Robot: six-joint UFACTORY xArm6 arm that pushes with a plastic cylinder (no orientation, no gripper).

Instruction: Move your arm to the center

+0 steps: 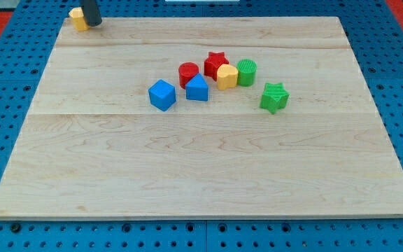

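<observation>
1. My tip (93, 24) sits at the far left corner of the wooden board (187, 168), touching or just beside a yellow block (78, 19). It is a bare rod: nothing to open, nothing held.
2. The centre, my target, lies well apart to the right and nearer, by a cluster: blue cube (162, 95), blue block (196, 88), red cylinder (188, 73), red star (216, 62), yellow heart-shaped block (227, 76), green cylinder (246, 72), green star (274, 97).
3. Risk: a straight path could plough into the blue cube and scatter the cluster, or drag the corner block along.
4. No readable writing or labels.
</observation>
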